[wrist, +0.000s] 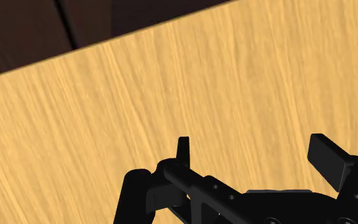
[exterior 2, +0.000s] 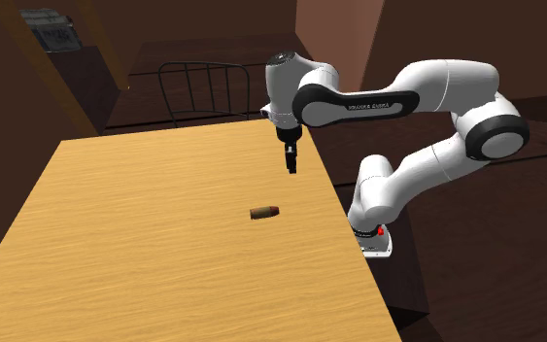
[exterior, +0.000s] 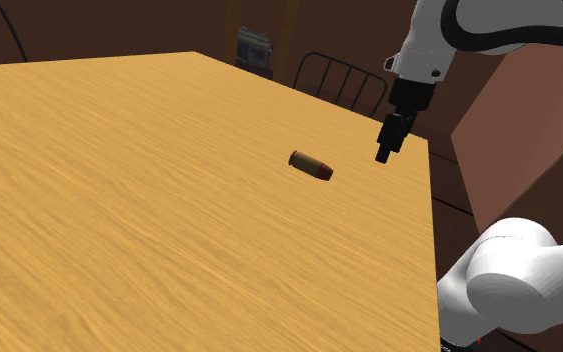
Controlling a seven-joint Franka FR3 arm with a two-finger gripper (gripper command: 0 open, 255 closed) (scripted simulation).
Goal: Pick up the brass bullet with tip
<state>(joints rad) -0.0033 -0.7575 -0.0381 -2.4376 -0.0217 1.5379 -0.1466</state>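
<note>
The bullet (exterior: 310,166), brown and brass-coloured, is shown lying on its side on the wooden worktop (exterior: 119,220), toward the edge at the shoulder view's right. The tool (exterior: 385,150) is held above the worktop near the bullet and apart from it. Its fingers (wrist: 182,149) are spread, released, over bare wood.

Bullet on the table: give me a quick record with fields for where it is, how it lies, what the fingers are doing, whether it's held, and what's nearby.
object: brown bullet, lying on its side
support: wooden table, near its edge at the shoulder view's right
fingers: open, pointing down, above the table
fingers to bullet: apart, off to the shoulder view's right of it
held: no
nearby: dark wire-back chair beyond the table's far edge
</note>
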